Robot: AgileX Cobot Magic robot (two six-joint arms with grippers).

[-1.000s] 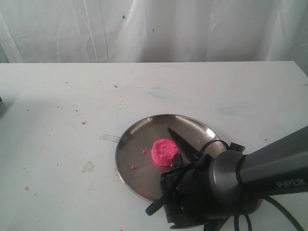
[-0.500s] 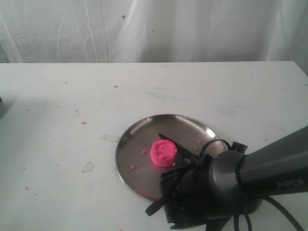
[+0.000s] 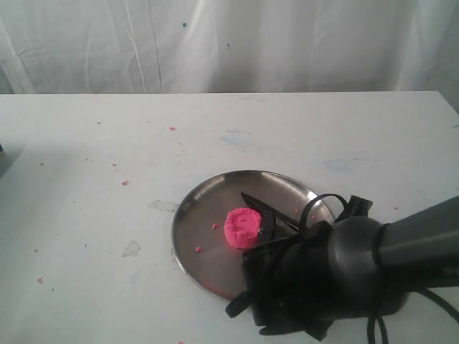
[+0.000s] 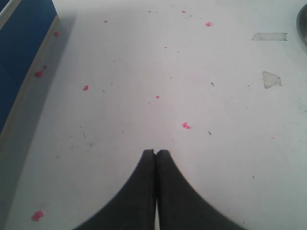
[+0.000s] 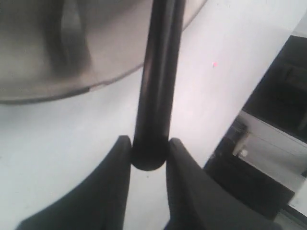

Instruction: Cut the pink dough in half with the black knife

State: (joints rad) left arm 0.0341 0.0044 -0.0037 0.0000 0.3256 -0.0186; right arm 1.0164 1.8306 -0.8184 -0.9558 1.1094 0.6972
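Observation:
The pink dough point(image 3: 242, 228) is one round puck on the steel plate point(image 3: 188, 215), near its middle. The black knife point(image 3: 264, 208) slants over the plate, its point toward the back left and its blade against the dough's right edge. My right gripper point(image 5: 149, 144) is shut on the knife's black handle point(image 5: 157, 81), near its butt end. In the exterior view the dark wrist body point(image 3: 323, 276) hides the fingers. My left gripper point(image 4: 156, 153) is shut with nothing in it, over bare table, and does not show in the exterior view.
Small pink crumbs point(image 3: 124, 182) lie scattered on the white table and on the plate. Bits of clear tape point(image 3: 131, 249) stick to the table left of the plate. A blue block point(image 4: 19, 48) stands beside the left gripper. A white curtain hangs behind.
The right wrist has rolled and shifted a little to the right, away from the dough. The knife blade swung left against the dough's right side, which now looks dented. The dough has stayed in place.

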